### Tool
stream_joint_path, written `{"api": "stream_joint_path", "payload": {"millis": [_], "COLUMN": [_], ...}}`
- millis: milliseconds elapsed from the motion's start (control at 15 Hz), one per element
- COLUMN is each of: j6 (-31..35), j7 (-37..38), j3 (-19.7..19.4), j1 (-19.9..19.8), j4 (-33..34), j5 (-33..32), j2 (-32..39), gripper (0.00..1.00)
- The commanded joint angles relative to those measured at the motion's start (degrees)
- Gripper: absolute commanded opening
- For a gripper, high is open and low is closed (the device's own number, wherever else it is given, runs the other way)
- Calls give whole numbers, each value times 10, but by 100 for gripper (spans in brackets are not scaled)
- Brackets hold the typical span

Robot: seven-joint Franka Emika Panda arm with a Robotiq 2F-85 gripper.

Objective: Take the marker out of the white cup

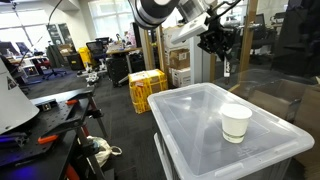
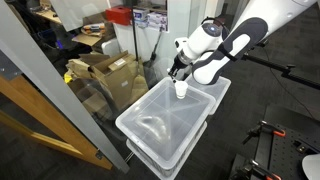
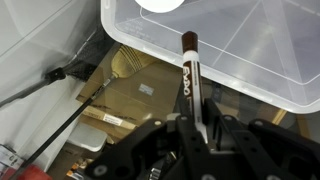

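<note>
While the white cup [image 1: 236, 123] stands upright on the translucent bin lid [image 1: 185, 110] in an exterior view, the jaws hang above and beyond it, clear of the rim. Their grip is too small to read here. In an exterior view, the cup [image 2: 181, 88] sits near one end of the lid [image 2: 160, 125], with the jaws just above it. Wrist view: jaws pinching the marker [image 3: 188, 75] at one end. The white stick is outside the cup [image 3: 160, 4] and crosses the lid's edge [image 3: 250, 40] in the picture. Cardboard [image 3: 130, 90] lies below.
</note>
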Motion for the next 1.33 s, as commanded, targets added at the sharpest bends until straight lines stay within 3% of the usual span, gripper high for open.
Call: {"api": "stream_joint_path", "payload": {"millis": [0, 267, 1267], "j6": [-40, -114, -414], "j7": [-4, 6, -3], "j3": [-68, -88, -65], "j1": [76, 107, 123], "j4": [4, 23, 168], "j5": [-9, -60, -257], "j2": [3, 15, 97], "gripper": [5, 5, 5]}}
